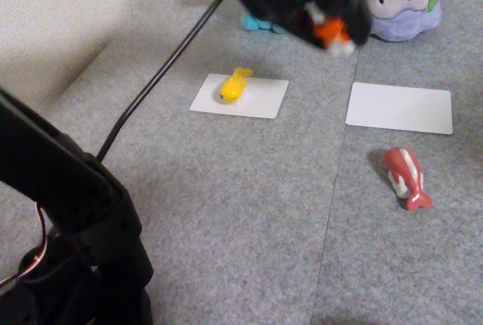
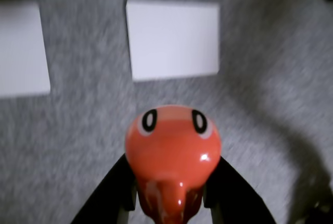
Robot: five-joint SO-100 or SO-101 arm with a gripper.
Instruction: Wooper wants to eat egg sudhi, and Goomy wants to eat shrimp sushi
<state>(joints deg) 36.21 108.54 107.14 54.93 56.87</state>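
My claw (image 2: pixel 174 203) is clamped on the shrimp sushi (image 2: pixel 173 154), carried high over the carpet. In the wrist view the empty white card (image 2: pixel 173 39) lies straight ahead of its face; in the fixed view that card (image 1: pixel 399 108) sits before Goomy (image 1: pixel 404 1) (egg sudhi (image 1: pixel 235 84) already sits on the other card).

The fixed view looks down from behind the arm's base across the grey mat (image 1: pixel 249 212) — the wrist view looks down close; both share the 2 white cards (image 1: pixel 239 96).
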